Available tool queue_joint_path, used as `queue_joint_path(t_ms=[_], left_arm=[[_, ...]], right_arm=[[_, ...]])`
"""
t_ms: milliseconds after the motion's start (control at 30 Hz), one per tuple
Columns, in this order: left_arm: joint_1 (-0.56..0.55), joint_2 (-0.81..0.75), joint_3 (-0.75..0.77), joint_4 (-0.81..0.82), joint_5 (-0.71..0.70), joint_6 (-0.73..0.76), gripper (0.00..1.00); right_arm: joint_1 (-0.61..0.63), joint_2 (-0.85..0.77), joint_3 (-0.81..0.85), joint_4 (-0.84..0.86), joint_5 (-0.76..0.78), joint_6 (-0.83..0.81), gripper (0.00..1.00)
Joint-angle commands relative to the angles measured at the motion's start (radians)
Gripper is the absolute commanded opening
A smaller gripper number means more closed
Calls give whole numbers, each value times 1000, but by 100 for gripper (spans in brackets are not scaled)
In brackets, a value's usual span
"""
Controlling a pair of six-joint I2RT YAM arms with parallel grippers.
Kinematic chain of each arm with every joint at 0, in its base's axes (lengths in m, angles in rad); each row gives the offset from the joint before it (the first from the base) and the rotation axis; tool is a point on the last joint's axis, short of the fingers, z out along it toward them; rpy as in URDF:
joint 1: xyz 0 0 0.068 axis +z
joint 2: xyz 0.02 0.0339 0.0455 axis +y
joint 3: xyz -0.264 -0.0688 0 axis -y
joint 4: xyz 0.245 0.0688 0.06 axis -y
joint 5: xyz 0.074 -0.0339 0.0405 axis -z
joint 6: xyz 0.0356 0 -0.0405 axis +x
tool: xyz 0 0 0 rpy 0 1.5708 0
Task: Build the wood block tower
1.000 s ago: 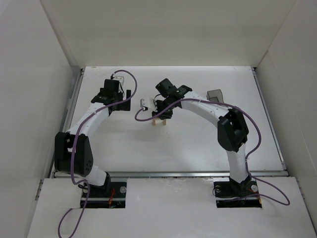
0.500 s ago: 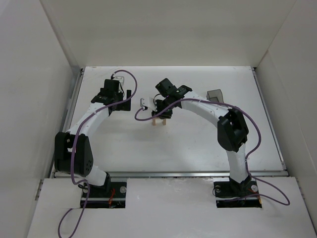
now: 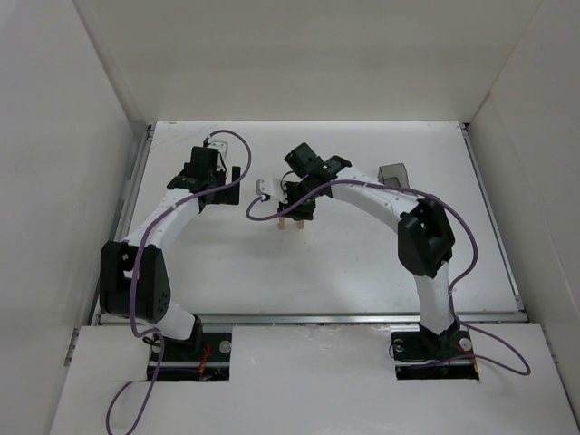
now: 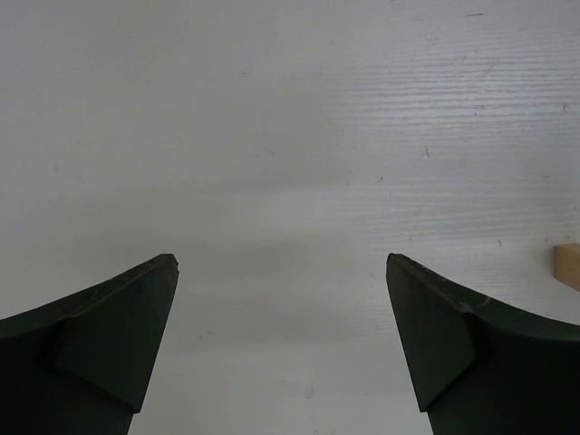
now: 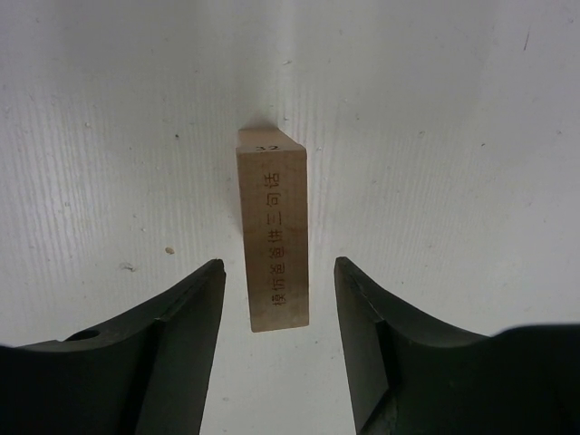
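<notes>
**A:** How much open room is there around the wood block tower (image 3: 291, 224)?

**B:** Plenty. The white table (image 3: 362, 272) is bare on every side of it. The tower stands a little behind the table's middle, well apart from the left, right and near edges.

**A:** What crowds it, then?

**B:** Only the arms. The right arm (image 3: 421, 240) arches in from the tower's right, and the right gripper (image 5: 276, 263) hangs directly over the tower. The left arm (image 3: 145, 272) curves up on the tower's left. The left gripper (image 4: 281, 272) sits off to that side, with bare table between it and the tower.

**A:** And the dark translucent container (image 3: 392, 171)?

**B:** It is behind the tower and to its right, well apart from it.

**A:** How do the jaws stand?

**B:** The right ones are spread, one finger along each long edge of the tower's top plank (image 5: 274, 227). A sliver of white table shows on both sides, so neither pad touches the wood. The plank lies flat with its printed face up, running parallel to the fingers.

**A:** And the left?

**B:** Spread wide over bare table, with nothing between them. A tan block corner (image 4: 568, 265) is cut off at the right edge of that wrist view.
</notes>
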Motion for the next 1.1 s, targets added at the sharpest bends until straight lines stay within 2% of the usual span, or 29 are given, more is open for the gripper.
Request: queue_joint_path(t_ms=[0,200,400,533,600,667,700,767,833,867,900,933,1000,1067], left_arm=[[3,-44,-9,19,5,1,99],[3,-44,-9,19,5,1,99],[3,-44,-9,19,5,1,99],[3,-44,-9,28,-4,1,99],[3,-44,-9,28,-5,1,99],[3,-44,-9,28,-5,1,99],[3,-44,-9,28,-5,1,99],[3,-44,-9,28,-5,1,99],[3,-44,-9,28,-14,1,99],[3,-44,-9,37,-14,1,99],[3,-44,-9,37,-14,1,99],[3,-44,-9,37,-14,1,99],[3,-44,-9,37,-24,1,99],[3,-44,-9,37,-25,1,99]], right_arm=[[10,-11,41,27,-3,10,58],[10,-63,32,36,-3,10,59],[10,-198,-16,97,-3,38,59],[-22,-335,-85,220,38,110,59],[-50,-423,-149,372,87,180,62],[-102,-473,-224,547,241,323,70],[-122,-505,-243,597,308,369,78],[-194,-505,-255,676,600,531,85],[-249,-484,-237,719,856,716,98],[-313,-471,-211,699,1093,775,100],[-346,-458,-199,676,1185,834,100],[-379,-447,-188,644,1256,892,100],[-479,-436,-179,561,1333,1109,100],[-562,-470,-197,434,1298,1330,100]])
